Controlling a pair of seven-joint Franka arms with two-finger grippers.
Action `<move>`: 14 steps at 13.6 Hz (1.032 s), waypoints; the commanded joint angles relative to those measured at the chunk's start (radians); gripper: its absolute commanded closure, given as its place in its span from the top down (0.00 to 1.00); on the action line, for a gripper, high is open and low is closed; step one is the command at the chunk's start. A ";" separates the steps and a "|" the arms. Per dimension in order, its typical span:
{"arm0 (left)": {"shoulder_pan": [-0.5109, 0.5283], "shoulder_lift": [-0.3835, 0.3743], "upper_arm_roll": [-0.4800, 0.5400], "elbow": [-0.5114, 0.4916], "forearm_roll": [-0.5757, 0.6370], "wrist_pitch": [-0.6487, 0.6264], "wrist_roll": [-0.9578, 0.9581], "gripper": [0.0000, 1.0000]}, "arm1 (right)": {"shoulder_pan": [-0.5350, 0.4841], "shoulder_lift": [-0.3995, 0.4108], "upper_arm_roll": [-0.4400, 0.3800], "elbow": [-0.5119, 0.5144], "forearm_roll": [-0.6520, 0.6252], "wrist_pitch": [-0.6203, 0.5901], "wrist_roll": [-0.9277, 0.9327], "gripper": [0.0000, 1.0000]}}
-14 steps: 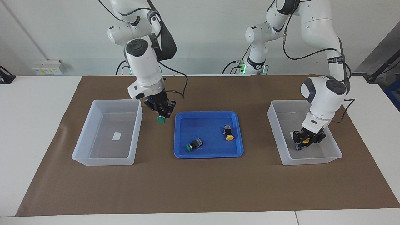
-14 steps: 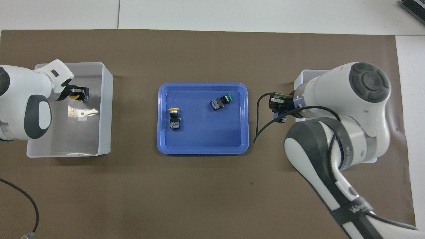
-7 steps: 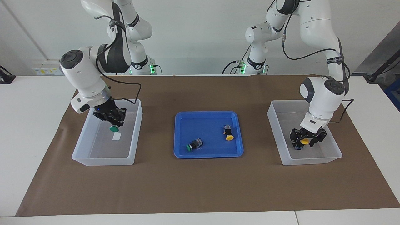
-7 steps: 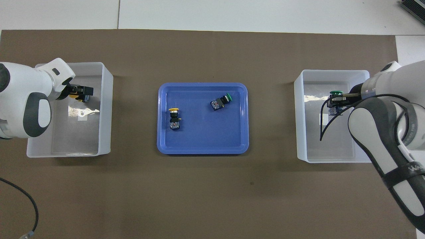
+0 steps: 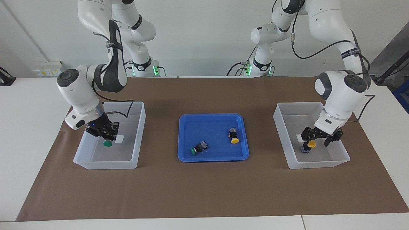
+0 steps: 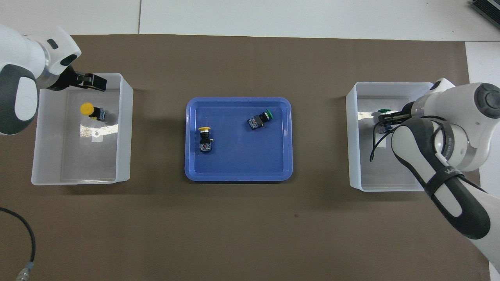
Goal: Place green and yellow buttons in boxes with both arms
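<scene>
At the right arm's end, my right gripper (image 5: 104, 135) reaches down into one box (image 5: 105, 164). A green button (image 5: 107, 143) sits at its tip, low over the box floor; whether it is still held does not show. From overhead the green cap (image 6: 384, 111) shows beside the right gripper (image 6: 391, 117). At the left arm's end, my left gripper (image 5: 318, 138) is open over the other box (image 5: 316, 164). A yellow button (image 5: 311, 144) lies free on that box's floor. Seen from overhead, the yellow button (image 6: 91, 111) is apart from the left gripper (image 6: 97, 80).
A blue tray (image 5: 212, 158) sits mid-table between the boxes. A green button (image 5: 198, 148) and a yellow button (image 5: 234, 135) lie in it. Brown paper covers the table. A black cable (image 6: 23, 234) lies near the left arm's corner.
The right arm swung from beside the tray into its box and lowered the green button. The left gripper opened, let the yellow button drop into its box, and rose.
</scene>
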 commanded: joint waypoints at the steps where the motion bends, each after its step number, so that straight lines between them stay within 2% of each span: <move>1: -0.112 0.000 0.012 -0.016 0.005 -0.005 -0.164 0.96 | -0.021 -0.028 0.015 -0.006 -0.010 -0.010 -0.003 1.00; 3: -0.172 -0.018 0.012 -0.074 0.005 0.045 -0.248 0.95 | -0.003 -0.064 0.025 0.017 -0.005 -0.060 0.109 1.00; 4: -0.209 -0.040 0.012 -0.148 0.005 0.113 -0.293 0.95 | 0.023 -0.074 0.025 0.052 -0.005 -0.109 0.199 1.00; 6: -0.272 -0.034 0.014 -0.243 0.005 0.226 -0.403 0.90 | 0.063 -0.077 0.025 0.112 -0.004 -0.184 0.362 1.00; 8: -0.310 -0.020 0.014 -0.280 0.007 0.263 -0.457 0.85 | 0.113 -0.077 0.025 0.137 0.002 -0.218 0.506 1.00; 9: -0.329 -0.005 0.015 -0.288 0.007 0.267 -0.477 0.75 | 0.142 -0.077 0.026 0.140 0.002 -0.217 0.575 1.00; 11: -0.358 0.013 0.015 -0.319 0.010 0.318 -0.519 0.74 | 0.199 -0.074 0.026 0.142 0.008 -0.197 0.689 1.00; 14: -0.369 0.020 0.015 -0.383 0.011 0.409 -0.531 0.68 | 0.276 -0.049 0.028 0.155 0.085 -0.152 0.839 1.00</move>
